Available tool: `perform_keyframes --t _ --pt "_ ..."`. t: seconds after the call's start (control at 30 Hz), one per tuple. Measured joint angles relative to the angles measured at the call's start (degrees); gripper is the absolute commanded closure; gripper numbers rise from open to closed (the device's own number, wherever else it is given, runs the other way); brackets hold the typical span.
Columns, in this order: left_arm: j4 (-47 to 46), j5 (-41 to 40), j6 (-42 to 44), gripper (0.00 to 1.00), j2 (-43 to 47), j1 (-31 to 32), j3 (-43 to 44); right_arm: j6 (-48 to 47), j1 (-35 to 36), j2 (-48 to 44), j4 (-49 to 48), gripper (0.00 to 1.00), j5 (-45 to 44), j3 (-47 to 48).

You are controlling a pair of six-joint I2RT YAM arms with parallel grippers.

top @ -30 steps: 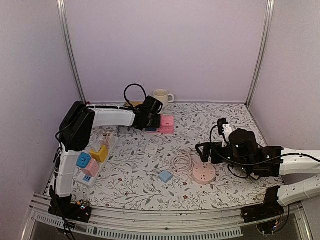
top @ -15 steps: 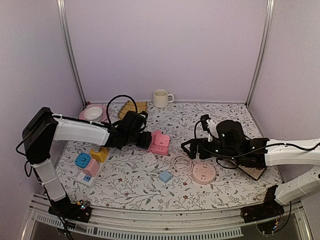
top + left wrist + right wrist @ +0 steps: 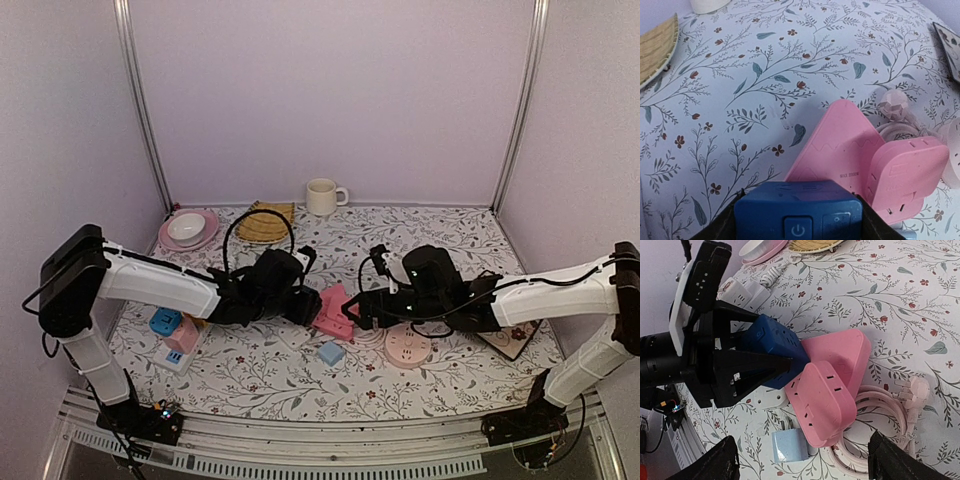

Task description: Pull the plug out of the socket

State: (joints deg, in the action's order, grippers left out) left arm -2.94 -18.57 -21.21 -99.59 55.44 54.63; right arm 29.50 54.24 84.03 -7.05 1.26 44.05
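Observation:
My left gripper (image 3: 300, 304) is shut on a dark blue cube adapter (image 3: 798, 210) with a power button; its fingers (image 3: 722, 225) press both sides. A flat pink socket body (image 3: 840, 145) juts from the cube, and a rounded pink plug block (image 3: 905, 175) sits on its right side. In the top view this pink assembly (image 3: 335, 310) lies between the two arms. My right gripper (image 3: 802, 465) is open and empty, fingers (image 3: 710, 465) spread wide, just short of the pink block (image 3: 827, 402). The blue cube (image 3: 772, 347) and the left gripper (image 3: 735, 370) also show there.
A light blue charger (image 3: 331, 352) and a white adapter (image 3: 765, 399) lie under the pink block. A coiled pink cable (image 3: 890, 415) and round pink socket (image 3: 408, 347) lie right. A white strip with coloured plugs (image 3: 175, 335) is left. Plates (image 3: 188, 230) and a mug (image 3: 322, 196) stand behind.
My left arm has carried the blue cube and pink socket from the back of the table toward the front centre. My right arm has swung left, up to the pink block.

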Motion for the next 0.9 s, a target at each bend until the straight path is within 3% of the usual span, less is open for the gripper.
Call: perform_keyframes --t 0.4,0.77,0.9 --pt "-4.72 -0.33 0.24 0.62 1.49 1.95 -3.91 0.46 -2.67 2.27 -5.75 0.21 2.8 -3.21" --pt "-6.69 -1.62 -0.04 0.61 -1.7 2.97 -1.92 0.94 -3.06 9.84 -11.5 0.46 8.66 -3.13" --pt "-5.95 -2.54 -0.15 0.62 -2.6 3.1 -0.57 1.29 -3.34 11.17 -11.93 0.5 9.88 -3.02"
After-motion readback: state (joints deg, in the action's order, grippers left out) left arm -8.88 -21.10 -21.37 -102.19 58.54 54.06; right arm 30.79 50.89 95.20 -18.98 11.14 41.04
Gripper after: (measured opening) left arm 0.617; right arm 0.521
